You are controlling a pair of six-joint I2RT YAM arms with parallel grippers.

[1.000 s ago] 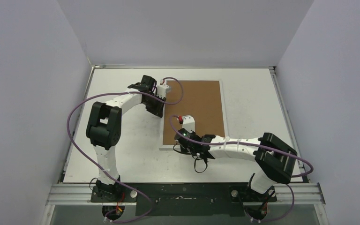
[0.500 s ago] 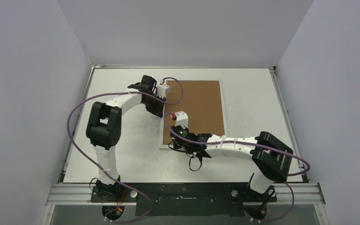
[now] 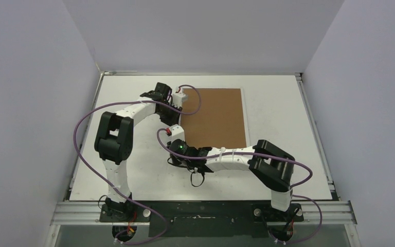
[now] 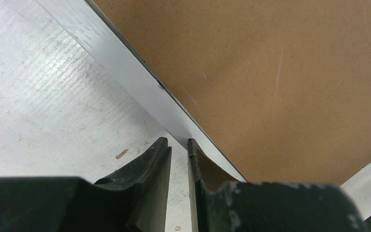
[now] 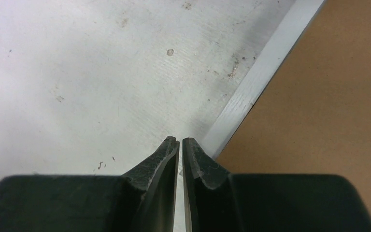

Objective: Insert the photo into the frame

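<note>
The frame (image 3: 245, 118) lies face down on the table, and only its thin white edge (image 4: 125, 63) (image 5: 261, 72) shows around the brown backing board (image 3: 215, 117) that covers it. The photo is hidden. My left gripper (image 3: 177, 114) sits low at the upper part of the frame's left edge. Its tips (image 4: 178, 141) point at the white edge, nearly shut, with only a slim gap and nothing in it. My right gripper (image 3: 178, 138) hovers at the lower part of the same edge. Its jaws (image 5: 180, 139) are nearly shut and hold nothing, just off the white strip.
The white table (image 3: 133, 170) is scuffed and speckled. Raised rails run along its left and right sides, and grey walls close in around it. Purple cables loop off both arms, one beside the right forearm (image 3: 226, 157).
The right arm has swung left, from over the lower left of the backing board to the frame's left edge, and its jaws have narrowed slightly. The left arm has not moved.
</note>
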